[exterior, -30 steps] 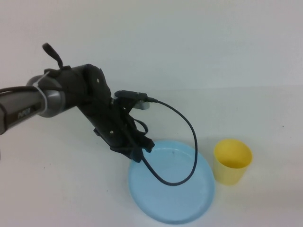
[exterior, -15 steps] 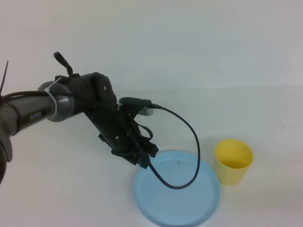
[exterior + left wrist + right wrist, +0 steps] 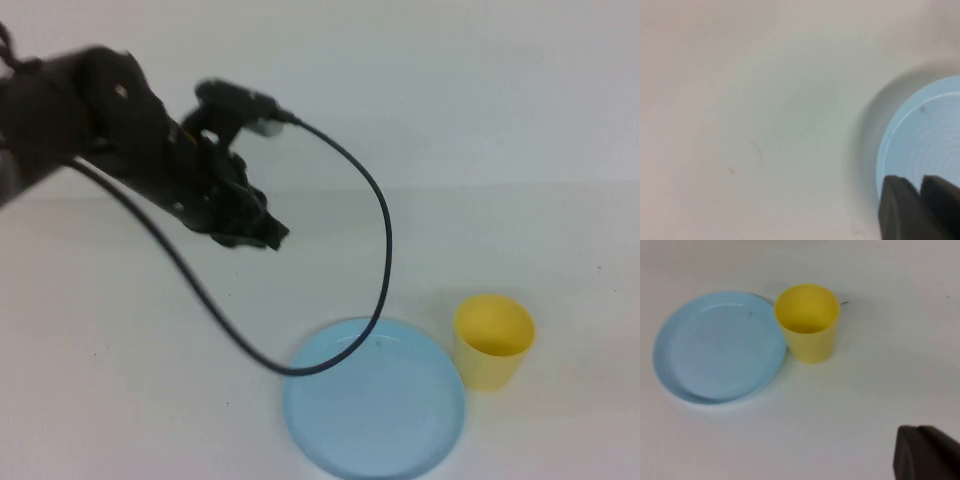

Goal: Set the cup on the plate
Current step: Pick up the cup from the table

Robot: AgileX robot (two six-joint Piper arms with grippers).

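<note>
One cup (image 3: 492,340) and one plate (image 3: 373,398) lie on the white surface (image 3: 120,390); two tools are in view, one per arm.

The cup is a plain yellow tumbler without a handle, tapering toward its base, upright and empty. In the high view it stands at the lower right of the frame, just beside the plate's right edge and not on it; whether they touch cannot be told. The plate is round, flat and light blue with a low raised rim, wider than the cup, and sits at the lower centre, with nothing on it.

The left tool (image 3: 268,236) hangs above the surface at the upper left of the high view, well apart from the plate, its fingers pressed together and holding nothing. A black cable (image 3: 383,250) loops from the arm down over the plate.

The right tool (image 3: 926,452) shows only in the lower right corner of its wrist view, pressed together and empty, well apart from the cup.
</note>
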